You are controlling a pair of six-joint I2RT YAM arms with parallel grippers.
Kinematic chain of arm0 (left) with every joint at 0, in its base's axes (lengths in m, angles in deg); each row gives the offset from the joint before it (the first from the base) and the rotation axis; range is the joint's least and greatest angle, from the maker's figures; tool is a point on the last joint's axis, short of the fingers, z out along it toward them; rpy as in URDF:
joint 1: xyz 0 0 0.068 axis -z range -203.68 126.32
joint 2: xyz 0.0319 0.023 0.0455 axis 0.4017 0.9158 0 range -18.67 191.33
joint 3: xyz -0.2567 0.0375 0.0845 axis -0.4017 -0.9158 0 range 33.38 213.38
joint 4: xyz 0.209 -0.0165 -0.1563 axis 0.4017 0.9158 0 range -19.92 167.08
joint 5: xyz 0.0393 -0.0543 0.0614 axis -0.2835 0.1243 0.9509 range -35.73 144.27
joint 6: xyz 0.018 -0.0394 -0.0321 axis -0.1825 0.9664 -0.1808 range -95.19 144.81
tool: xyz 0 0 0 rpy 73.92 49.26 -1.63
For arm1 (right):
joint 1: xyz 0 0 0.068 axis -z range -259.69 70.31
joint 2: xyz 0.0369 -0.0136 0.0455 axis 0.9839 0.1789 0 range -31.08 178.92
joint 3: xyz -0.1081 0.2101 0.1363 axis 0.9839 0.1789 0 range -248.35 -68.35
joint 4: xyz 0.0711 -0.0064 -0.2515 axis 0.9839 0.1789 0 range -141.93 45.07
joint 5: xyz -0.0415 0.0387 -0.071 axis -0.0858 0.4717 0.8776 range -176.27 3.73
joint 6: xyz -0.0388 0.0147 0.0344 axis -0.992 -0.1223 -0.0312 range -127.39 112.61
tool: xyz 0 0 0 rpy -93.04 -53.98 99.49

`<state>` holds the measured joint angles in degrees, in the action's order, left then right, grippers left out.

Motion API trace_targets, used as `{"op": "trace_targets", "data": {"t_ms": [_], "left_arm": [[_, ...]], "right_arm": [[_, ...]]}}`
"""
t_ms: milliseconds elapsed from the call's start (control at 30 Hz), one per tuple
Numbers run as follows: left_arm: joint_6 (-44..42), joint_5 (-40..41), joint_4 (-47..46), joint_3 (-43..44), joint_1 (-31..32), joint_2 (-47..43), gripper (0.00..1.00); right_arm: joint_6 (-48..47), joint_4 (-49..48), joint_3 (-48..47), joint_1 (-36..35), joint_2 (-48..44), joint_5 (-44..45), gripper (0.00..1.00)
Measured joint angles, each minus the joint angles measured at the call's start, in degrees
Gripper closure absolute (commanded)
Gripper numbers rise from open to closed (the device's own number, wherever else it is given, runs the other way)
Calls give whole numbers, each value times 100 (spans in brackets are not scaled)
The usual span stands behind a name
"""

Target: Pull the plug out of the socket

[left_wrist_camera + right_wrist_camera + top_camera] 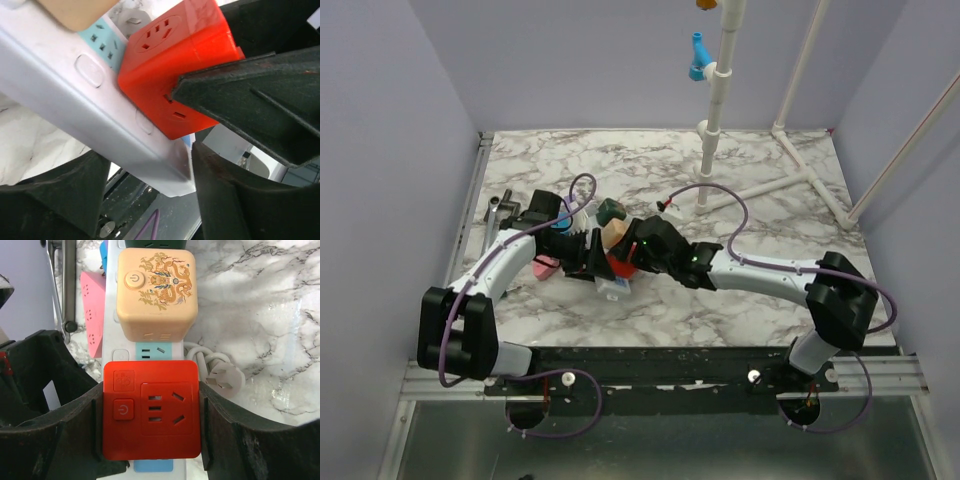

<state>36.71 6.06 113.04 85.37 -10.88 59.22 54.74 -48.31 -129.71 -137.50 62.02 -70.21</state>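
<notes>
The socket (112, 347) is a long white strip with its near end raised off the marble table. A red cube plug (150, 410) sits in it near the near end. My right gripper (150, 415) is shut on that red plug, one finger flat on each side. In the left wrist view the socket's end (75, 100) runs between the fingers of my left gripper (147, 161). That gripper is open around the socket. Its right finger (225, 200) is at the socket's corner, its left finger (50, 200) is below the socket's side. From above, both grippers meet at the red plug (623, 266).
A beige dragon-printed cube (156, 290) and a dark green cube (611, 210) are plugged in further along the strip. The strip's coiled white cord (220, 375) lies to its right. A pink piece (92, 310) and a metal tool (65, 285) lie to its left. A white pipe frame (720, 130) stands at the back right.
</notes>
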Motion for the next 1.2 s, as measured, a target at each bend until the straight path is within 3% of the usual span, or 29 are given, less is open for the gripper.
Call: {"op": "trace_targets", "data": {"t_ms": [133, 367, 867, 1200], "left_arm": [[-17, 70, 50, -2, -155, 68, 67], [-79, 715, 162, -4, -308, 103, 99], [-225, 925, 411, 109, -273, 98, 100], [-299, 997, 520, 201, -105, -35, 100]], "right_arm": [[90, 175, -260, -76, 225, 221, 99], [236, 365, -503, -256, 452, 433, 99], [328, 365, -503, -286, 492, 424, 100], [295, 199, -61, -225, 26, 293, 100]]}}
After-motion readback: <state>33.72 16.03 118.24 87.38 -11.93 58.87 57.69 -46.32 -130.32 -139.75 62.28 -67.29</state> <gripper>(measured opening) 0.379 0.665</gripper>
